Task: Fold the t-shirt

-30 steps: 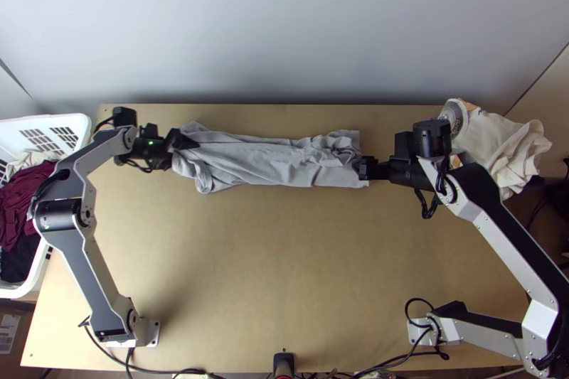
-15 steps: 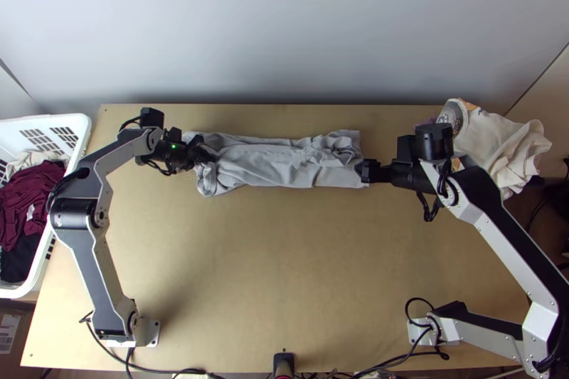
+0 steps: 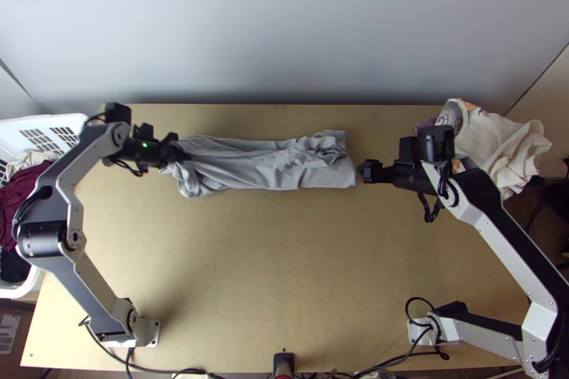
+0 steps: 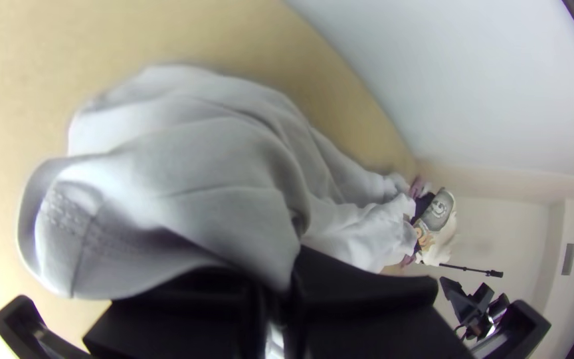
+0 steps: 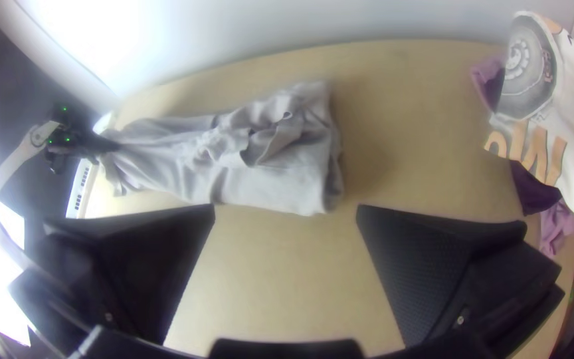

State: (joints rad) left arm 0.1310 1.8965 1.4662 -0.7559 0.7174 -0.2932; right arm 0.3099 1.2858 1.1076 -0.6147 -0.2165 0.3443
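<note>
Evidently, the t-shirt lies as a rumpled strip across the table's 12 o'clock side; the left tool pinches its gathered 9 o'clock end; the right tool, fingers spread, sits just off its 3 o'clock end; straightening seems in hand, and smoothing before a crosswise fold should follow; the basket at 10 o'clock holds maroon cloth and whitish cloth.
</note>
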